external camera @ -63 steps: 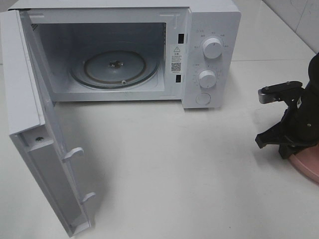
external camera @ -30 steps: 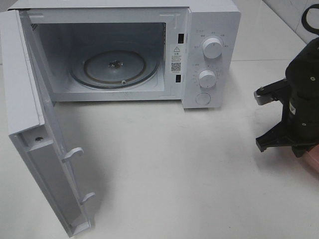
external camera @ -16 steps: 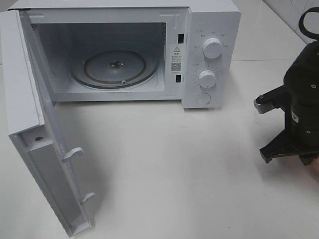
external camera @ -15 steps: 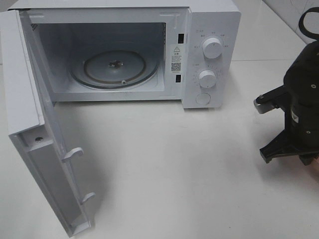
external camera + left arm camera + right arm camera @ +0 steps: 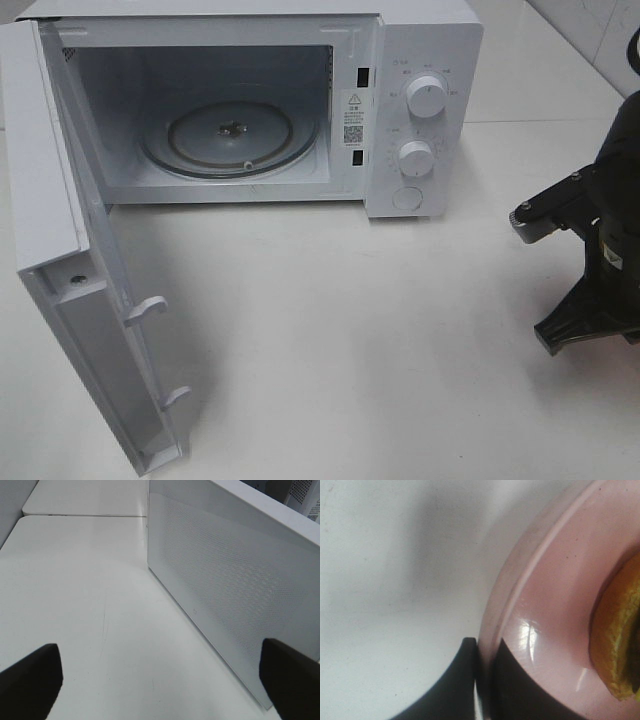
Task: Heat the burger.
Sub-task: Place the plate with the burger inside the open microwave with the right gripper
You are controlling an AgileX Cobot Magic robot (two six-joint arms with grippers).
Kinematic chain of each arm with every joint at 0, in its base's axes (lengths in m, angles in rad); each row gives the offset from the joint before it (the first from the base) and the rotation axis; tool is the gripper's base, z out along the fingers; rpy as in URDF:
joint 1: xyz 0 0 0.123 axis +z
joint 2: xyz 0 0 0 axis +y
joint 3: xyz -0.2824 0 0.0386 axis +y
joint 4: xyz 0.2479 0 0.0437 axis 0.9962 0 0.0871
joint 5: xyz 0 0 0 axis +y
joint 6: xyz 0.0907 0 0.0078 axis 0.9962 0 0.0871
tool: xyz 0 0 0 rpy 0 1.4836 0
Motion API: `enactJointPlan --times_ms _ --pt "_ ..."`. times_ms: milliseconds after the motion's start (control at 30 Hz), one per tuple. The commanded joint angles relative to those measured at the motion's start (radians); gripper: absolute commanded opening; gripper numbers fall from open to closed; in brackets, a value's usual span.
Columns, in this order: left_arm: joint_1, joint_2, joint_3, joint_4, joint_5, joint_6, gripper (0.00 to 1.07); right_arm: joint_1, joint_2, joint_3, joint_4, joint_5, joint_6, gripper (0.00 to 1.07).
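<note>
In the right wrist view the burger (image 5: pixel 616 645) shows only as a golden-brown edge with a bit of green, lying on a pink plate (image 5: pixel 555 595). My right gripper (image 5: pixel 484 646) is shut on that plate's rim, one dark finger on each side of it. In the exterior high view only the right arm (image 5: pixel 600 260) shows at the right edge; burger and plate are hidden there. My left gripper (image 5: pixel 160 680) stands wide open and empty beside the outer face of the microwave door (image 5: pixel 230 590).
The white microwave (image 5: pixel 425 60) stands at the back with its door (image 5: pixel 60 250) swung open to the left. Its glass turntable (image 5: pixel 230 135) is bare. Two knobs and a button sit on its right panel. White tabletop (image 5: pixel 350 330) lies in front.
The right arm has shifted toward the front right edge of the exterior high view. The pink plate edge seen there earlier is now out of sight. The microwave and its door have not moved.
</note>
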Motion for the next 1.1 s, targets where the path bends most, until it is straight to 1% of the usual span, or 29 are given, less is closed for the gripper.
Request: enactJointPlan --times_ms 33,100,133,167,233,267,300,333,400,433,467,500,533,567,600,633,700,733,767,833,867,900,967,1000,1067,1100 --pt "0.002 -0.020 0.002 0.000 -0.003 -0.006 1.00 0.027 -0.034 0.018 -0.055 0.059 0.012 0.00" --pt "0.002 -0.020 0.002 0.000 -0.003 -0.006 1.00 0.057 -0.063 0.034 -0.055 0.074 0.016 0.00" --pt "0.002 -0.020 0.002 0.000 -0.003 -0.006 1.00 0.057 -0.063 0.034 -0.055 0.074 0.016 0.00" --pt "0.002 -0.020 0.002 0.000 -0.003 -0.006 1.00 0.081 -0.082 0.037 -0.055 0.085 0.016 0.00" --pt "0.002 -0.020 0.002 0.000 -0.003 -0.006 1.00 0.092 -0.088 0.037 -0.055 0.094 0.016 0.00" --pt "0.002 -0.020 0.002 0.000 -0.003 -0.006 1.00 0.119 -0.103 0.037 -0.055 0.108 0.016 0.00" --pt "0.002 -0.020 0.002 0.000 -0.003 -0.006 1.00 0.119 -0.103 0.037 -0.055 0.108 0.016 0.00" --pt "0.002 -0.020 0.002 0.000 -0.003 -0.006 1.00 0.149 -0.116 0.037 -0.055 0.122 0.016 0.00" --pt "0.002 -0.020 0.002 0.000 -0.003 -0.006 1.00 0.161 -0.120 0.037 -0.055 0.127 0.016 0.00" --pt "0.002 -0.020 0.002 0.000 -0.003 -0.006 1.00 0.193 -0.131 0.037 -0.055 0.134 0.015 0.00" --pt "0.002 -0.020 0.002 0.000 -0.003 -0.006 1.00 0.193 -0.131 0.037 -0.055 0.134 0.015 0.00" --pt "0.002 -0.020 0.002 0.000 -0.003 -0.006 1.00 0.212 -0.138 0.037 -0.055 0.140 0.013 0.00" --pt "0.002 -0.020 0.002 0.000 -0.003 -0.006 1.00 0.250 -0.143 0.037 -0.055 0.152 0.012 0.00" --pt "0.002 -0.020 0.002 0.000 -0.003 -0.006 1.00 0.250 -0.143 0.037 -0.055 0.152 0.012 0.00" --pt "0.002 -0.020 0.002 0.000 -0.003 -0.006 1.00 0.286 -0.148 0.042 -0.055 0.154 0.012 0.00" --pt "0.002 -0.020 0.002 0.000 -0.003 -0.006 1.00 0.286 -0.148 0.042 -0.055 0.154 0.012 0.00" --pt "0.002 -0.020 0.002 0.000 -0.003 -0.006 1.00 0.329 -0.150 0.049 -0.054 0.156 0.012 0.00" --pt "0.002 -0.020 0.002 0.000 -0.003 -0.006 1.00 0.329 -0.150 0.049 -0.054 0.156 0.012 0.00" --pt "0.002 -0.020 0.002 0.000 -0.003 -0.006 1.00 0.361 -0.150 0.049 -0.054 0.162 0.012 0.00" --pt "0.002 -0.020 0.002 0.000 -0.003 -0.006 1.00 0.376 -0.150 0.049 -0.054 0.165 0.012 0.00" --pt "0.002 -0.020 0.002 0.000 -0.003 -0.006 1.00 0.404 -0.150 0.049 -0.054 0.170 0.012 0.00" --pt "0.002 -0.020 0.002 0.000 -0.003 -0.006 1.00 0.404 -0.150 0.049 -0.054 0.170 0.012 0.00" --pt "0.002 -0.020 0.002 0.000 -0.003 -0.006 1.00 0.452 -0.150 0.049 -0.055 0.180 0.003 0.00" --pt "0.002 -0.020 0.002 0.000 -0.003 -0.006 1.00 0.452 -0.150 0.049 -0.055 0.180 0.003 0.00" --pt "0.002 -0.020 0.002 0.000 -0.003 -0.006 1.00 0.495 -0.150 0.049 -0.055 0.182 -0.004 0.00" --pt "0.002 -0.020 0.002 0.000 -0.003 -0.006 1.00 0.495 -0.150 0.049 -0.055 0.182 -0.004 0.00"
